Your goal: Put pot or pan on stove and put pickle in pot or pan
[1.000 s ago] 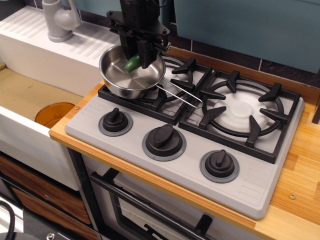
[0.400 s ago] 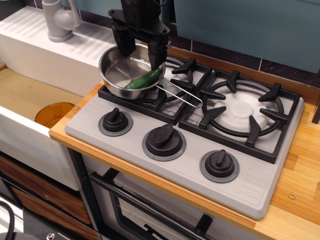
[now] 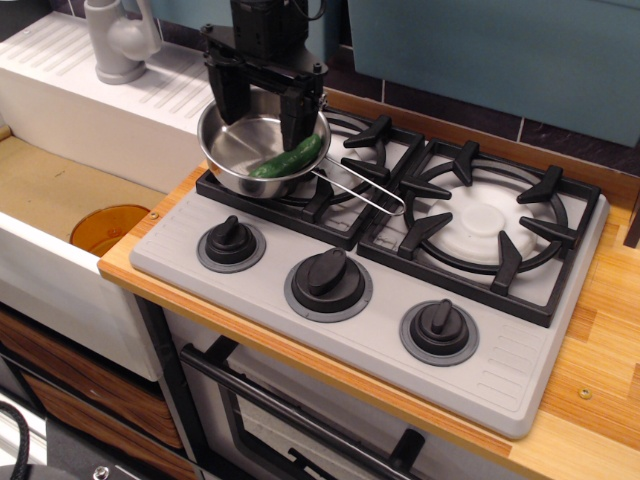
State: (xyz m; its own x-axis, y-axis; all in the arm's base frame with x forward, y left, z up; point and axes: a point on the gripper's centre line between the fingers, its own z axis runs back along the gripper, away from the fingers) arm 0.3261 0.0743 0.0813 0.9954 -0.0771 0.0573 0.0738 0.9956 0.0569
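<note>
The shiny steel pan (image 3: 240,150) sits on the left grate of the grey stove (image 3: 370,290), its wire handle (image 3: 362,194) pointing right. The dark-green pickle (image 3: 287,159) lies inside the pan at its right side. My gripper (image 3: 260,112) hangs open above the pan's back rim, its two black fingers (image 3: 293,120) spread apart and holding nothing. The pickle is just below the right finger, apart from it.
A white sink unit with a grey tap (image 3: 118,38) stands at the back left. An orange disc (image 3: 108,228) lies in the lower basin at left. The right burner grate (image 3: 485,225) is bare. Three black knobs (image 3: 328,275) line the stove's front. Wooden counter (image 3: 600,330) at right.
My gripper opened and let the pickle go; the pickle now lies flat in the pan. The gripper has shifted slightly left. The pan has not moved.
</note>
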